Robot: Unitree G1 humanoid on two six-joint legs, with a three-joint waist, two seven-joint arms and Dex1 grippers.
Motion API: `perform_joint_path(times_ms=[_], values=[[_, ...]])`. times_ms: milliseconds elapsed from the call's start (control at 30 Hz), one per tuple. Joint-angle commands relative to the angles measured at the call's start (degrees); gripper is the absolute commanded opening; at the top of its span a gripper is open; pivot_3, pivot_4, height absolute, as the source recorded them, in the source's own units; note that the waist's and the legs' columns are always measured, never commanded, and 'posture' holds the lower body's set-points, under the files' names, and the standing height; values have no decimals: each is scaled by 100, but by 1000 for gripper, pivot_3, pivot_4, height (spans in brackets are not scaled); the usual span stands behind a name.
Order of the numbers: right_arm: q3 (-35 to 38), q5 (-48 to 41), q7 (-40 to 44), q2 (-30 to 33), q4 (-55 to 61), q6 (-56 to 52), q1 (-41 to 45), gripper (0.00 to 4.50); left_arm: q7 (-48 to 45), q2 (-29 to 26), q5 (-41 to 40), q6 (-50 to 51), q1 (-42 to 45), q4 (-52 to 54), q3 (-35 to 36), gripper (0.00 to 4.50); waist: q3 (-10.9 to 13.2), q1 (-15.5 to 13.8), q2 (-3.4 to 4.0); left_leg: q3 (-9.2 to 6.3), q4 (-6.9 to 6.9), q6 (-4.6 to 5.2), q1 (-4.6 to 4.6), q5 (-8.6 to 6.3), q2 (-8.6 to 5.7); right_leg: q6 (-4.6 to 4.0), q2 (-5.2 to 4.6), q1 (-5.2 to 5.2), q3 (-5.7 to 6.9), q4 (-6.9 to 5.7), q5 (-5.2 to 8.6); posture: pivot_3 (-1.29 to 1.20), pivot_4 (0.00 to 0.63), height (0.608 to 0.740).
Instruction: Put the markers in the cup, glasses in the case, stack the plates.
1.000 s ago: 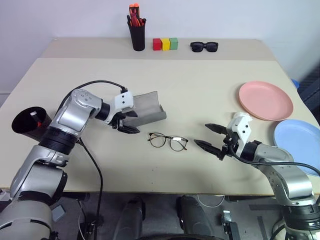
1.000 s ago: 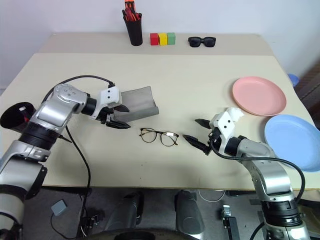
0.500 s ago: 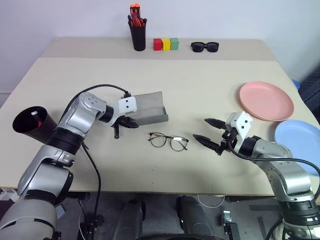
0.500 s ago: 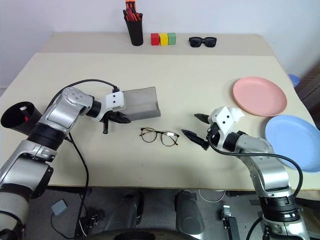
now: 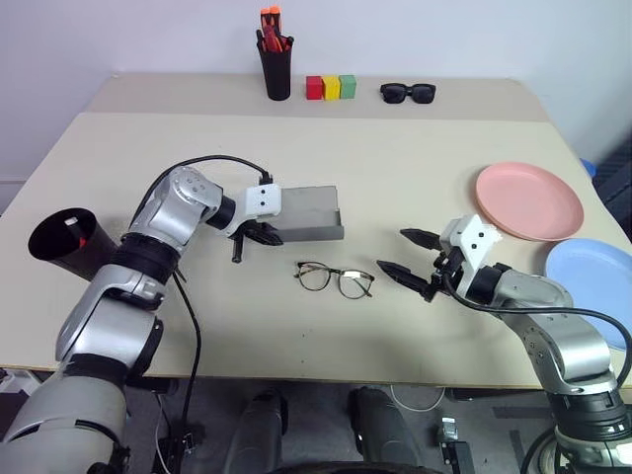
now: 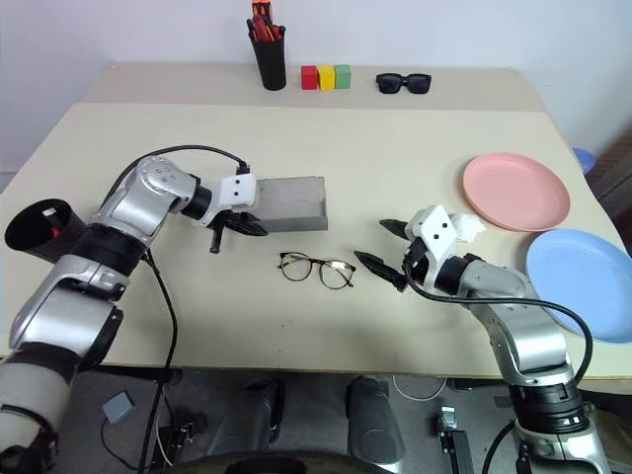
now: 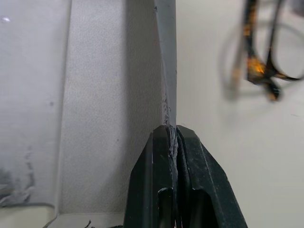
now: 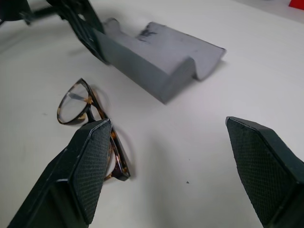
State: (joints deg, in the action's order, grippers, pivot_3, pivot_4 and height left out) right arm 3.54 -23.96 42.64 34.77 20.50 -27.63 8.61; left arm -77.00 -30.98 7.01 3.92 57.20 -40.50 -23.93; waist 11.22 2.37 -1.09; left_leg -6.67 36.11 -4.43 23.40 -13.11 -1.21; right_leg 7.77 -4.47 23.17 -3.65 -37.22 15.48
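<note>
Glasses lie on the counter just before the case: light, thin wire, easily bent, so I'd pinch the bridge. My left fingers clench the case's thin stiff wall; my right fingers stand released beside the glasses.

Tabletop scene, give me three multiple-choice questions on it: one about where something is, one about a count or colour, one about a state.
1. Where do the glasses lie?
A. inside the case
B. on the table just in front of the case
C. on the pink plate

2. How many small coloured blocks stand at the far edge?
A. two
B. three
C. five

3. How are the left gripper fingers?
A. shut on the case wall
B. wide open above it
C. shut on the glasses

Answers: 1 B, the frames rest on bare table near the case; 2 B, red, yellow, green; 3 A, the left wrist view shows both fingers pinching the grey edge.
</note>
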Motion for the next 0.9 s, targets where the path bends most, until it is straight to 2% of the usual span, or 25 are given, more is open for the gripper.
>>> perform_joint_path(times_ms=[33, 267, 367, 500, 700, 833, 900], values=[[185, -250, 52, 119, 439, -161, -105, 3922, -56, 65, 111, -426, 138, -9, -25, 29, 0, 2, 0, 0, 0, 0, 0, 0, 0, 0, 0, 0, 0, 0, 0, 0, 150, 740], [195, -394, 194, 306, 697, -311, -314, 3922, -113, 208, 189, -585, 2, 97, 6, 29, 0, -1, 0, 0, 3, 1, 0, 0, 0, 0, 0, -2, 0, -2, 0, 0, 150, 740], [131, -413, 208, 313, 713, -356, -256, 3922, -26, 214, 242, -657, -26, 78, 16, 875, 0, -1, 0, 0, 3, 1, 0, 0, 0, 0, 0, -2, 0, -2, 0, 0, 150, 740], [-75, -414, 296, 310, 693, -420, -128, 3922, 93, 227, 199, -568, -64, 229, 147, 2890, 0, 5, 0, 0, 3, 1, -1, 0, 0, 0, 0, -2, 0, -3, 0, 0, 150, 740], [-592, -281, 527, 272, 477, -434, 288, 3922, 243, 16, -87, -18, -235, 1198, 542, 2890, 0, 16, 0, -1, 2, 1, -1, 0, 1, 0, 0, 1, 0, -5, 0, 0, 150, 740], [-975, -7, 712, 253, 131, -227, 641, 3922, 357, -166, -373, 456, -640, 2191, 852, 2890, 0, 16, 1, -1, 3, 1, -1, 0, 1, 0, -1, 0, 0, -4, 0, 0, 150, 740], [-1220, 178, 864, 212, -182, -120, 884, 3922, 144, -438, -825, 892, -1199, 3091, 1121, 2890, 0, 48, 1, -1, 3, 0, -1, 0, 1, 0, 0, 0, 0, -5, 0, 0, 150, 740]])
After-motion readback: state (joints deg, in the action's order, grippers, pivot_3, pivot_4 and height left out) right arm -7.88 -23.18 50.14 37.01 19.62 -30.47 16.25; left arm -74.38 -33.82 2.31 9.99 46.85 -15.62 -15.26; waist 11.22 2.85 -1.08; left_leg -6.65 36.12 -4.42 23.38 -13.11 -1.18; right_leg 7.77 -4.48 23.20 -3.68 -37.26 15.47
